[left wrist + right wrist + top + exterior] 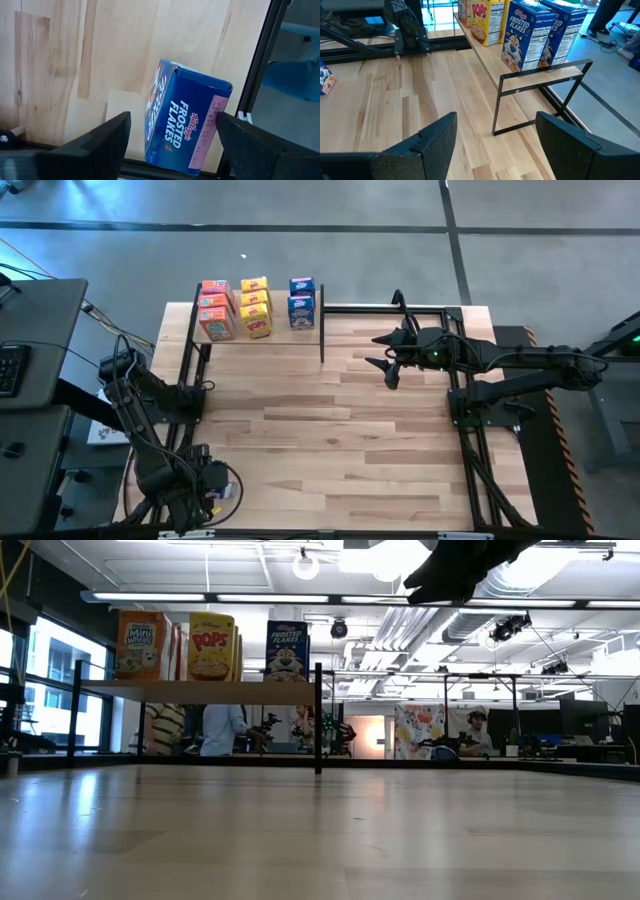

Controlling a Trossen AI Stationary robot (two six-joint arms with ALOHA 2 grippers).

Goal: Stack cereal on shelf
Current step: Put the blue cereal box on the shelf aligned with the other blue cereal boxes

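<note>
The shelf (pixel 285 333) stands at the table's far left. Orange cereal boxes (pixel 214 308), yellow ones (pixel 255 305) and two blue ones (pixel 301 300) stand upright on its board (pixel 200 690). One more blue cereal box (pixel 182 122) stands upright on the table near its near left corner, beside the black frame rail. My left gripper (pixel 205 480) points down over this box and is open (pixel 172 135), one finger on either side of it, with a gap showing. My right gripper (pixel 388 352) hangs open (pixel 495 135) above the table's far right part, holding nothing.
A black frame rail (pixel 260 60) runs close beside the standing box. The shelf's black end frame (pixel 540 85) stands ahead of my right gripper. Bare tabletop (pixel 330 430) lies between the arms. A desk with a keyboard (pixel 10 365) sits left of the table. People stand in the room behind (pixel 222 730).
</note>
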